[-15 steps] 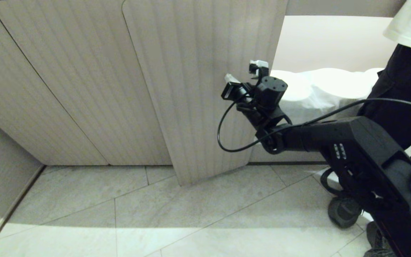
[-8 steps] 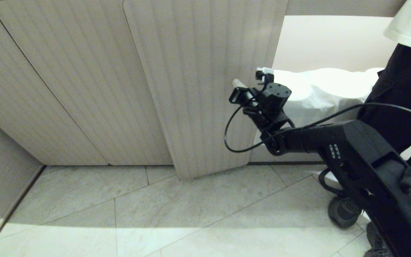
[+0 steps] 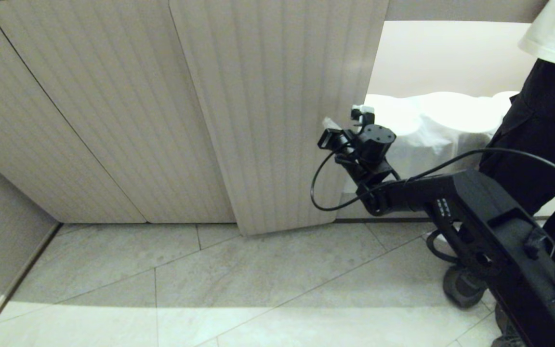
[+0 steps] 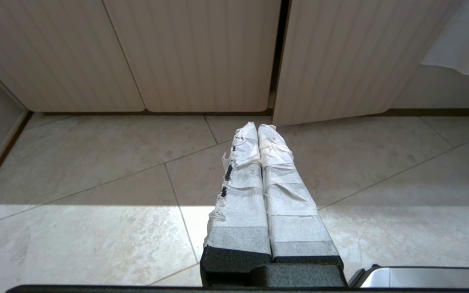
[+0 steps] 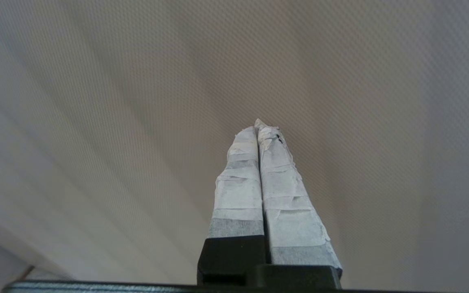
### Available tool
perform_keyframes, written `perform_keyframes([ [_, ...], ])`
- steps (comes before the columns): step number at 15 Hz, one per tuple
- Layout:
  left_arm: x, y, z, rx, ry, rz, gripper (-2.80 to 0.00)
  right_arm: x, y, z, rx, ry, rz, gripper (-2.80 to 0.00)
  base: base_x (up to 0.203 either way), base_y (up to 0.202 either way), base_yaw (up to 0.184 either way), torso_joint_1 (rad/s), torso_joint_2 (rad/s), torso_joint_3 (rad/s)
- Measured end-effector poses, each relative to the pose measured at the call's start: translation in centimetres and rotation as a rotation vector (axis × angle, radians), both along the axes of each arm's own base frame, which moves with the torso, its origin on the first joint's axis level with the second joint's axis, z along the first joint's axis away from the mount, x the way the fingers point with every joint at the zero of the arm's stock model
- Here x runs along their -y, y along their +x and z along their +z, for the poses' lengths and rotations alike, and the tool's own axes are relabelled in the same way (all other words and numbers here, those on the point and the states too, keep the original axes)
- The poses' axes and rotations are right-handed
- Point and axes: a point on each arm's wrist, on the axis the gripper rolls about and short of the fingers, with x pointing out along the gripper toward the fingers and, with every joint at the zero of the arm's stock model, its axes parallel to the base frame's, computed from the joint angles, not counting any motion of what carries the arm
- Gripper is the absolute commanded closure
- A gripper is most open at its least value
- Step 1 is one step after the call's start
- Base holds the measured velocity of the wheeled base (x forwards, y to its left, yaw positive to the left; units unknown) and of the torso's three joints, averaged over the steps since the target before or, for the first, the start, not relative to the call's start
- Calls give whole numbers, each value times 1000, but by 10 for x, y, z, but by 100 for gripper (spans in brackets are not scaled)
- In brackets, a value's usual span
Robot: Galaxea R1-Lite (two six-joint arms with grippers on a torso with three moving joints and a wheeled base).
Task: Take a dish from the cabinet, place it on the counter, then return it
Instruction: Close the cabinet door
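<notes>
Risk: my right gripper [image 3: 329, 126], fingers pressed together and holding nothing, sits against ribbed cabinet door [image 3: 277, 111] nearer its hinged edge; tips may skid off ribs, door could swing unevenly, cable may snag. Left gripper [image 4: 257, 128] likewise pressed together, empty, parked above floor [image 3: 210, 279]. Dish not visible; cabinet interior hidden behind door. At 2 o'clock: person's legs [image 3: 542, 144], white cloth [image 3: 431, 120] covering something unidentifiable.

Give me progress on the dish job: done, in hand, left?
Done: can't tell; no dish or counter shows in any view. In hand: the right tool, shut and empty, is against the ribbed cabinet door, which stands ajar. The left tool is shut, pointing at the floor. Left: closing the door fully; whether more remains cannot be told.
</notes>
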Motion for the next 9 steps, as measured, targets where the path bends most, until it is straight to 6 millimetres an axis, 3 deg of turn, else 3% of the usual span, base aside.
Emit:
perform_keyframes([
  [9, 0, 0, 0, 0, 0, 0, 0, 13, 6, -5, -3, -39, -45, 0, 0, 0, 0, 0, 0, 0],
])
